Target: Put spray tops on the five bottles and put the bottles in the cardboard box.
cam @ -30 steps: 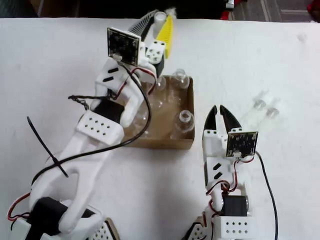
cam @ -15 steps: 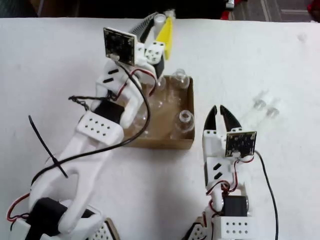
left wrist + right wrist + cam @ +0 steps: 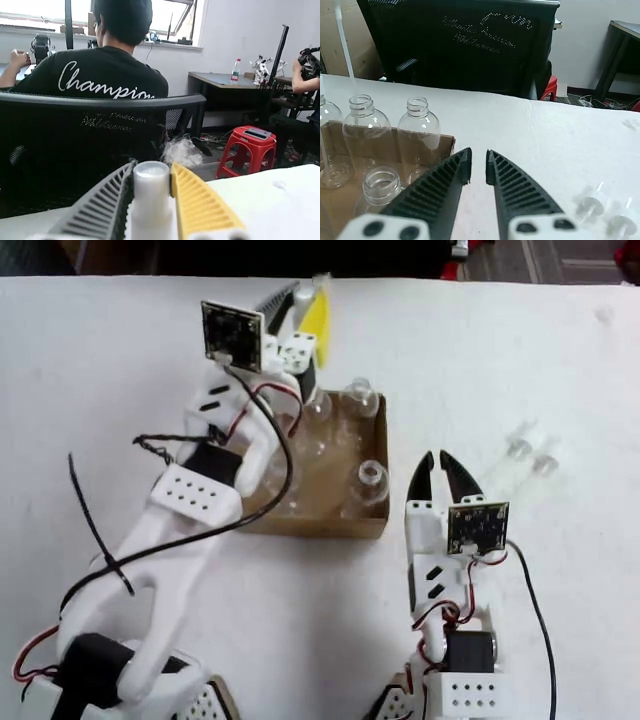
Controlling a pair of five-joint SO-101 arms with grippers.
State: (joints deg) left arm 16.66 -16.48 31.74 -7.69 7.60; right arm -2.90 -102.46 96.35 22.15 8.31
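the left claw [image 3: 307,292] is clamped on a white spray top [image 3: 150,197] (grey finger on one side, yellow on the other), raised at about 11 o'clock from the cardboard box [image 3: 330,524]. clear bottles [image 3: 371,483] with bare necks stand upright in the box. the right claw [image 3: 437,460] sits at the box's 4 o'clock, parted just a crack and holding nothing. two loose spray tops [image 3: 518,448] lie on the white bench [image 3: 560,360] at the box's 3 o'clock.
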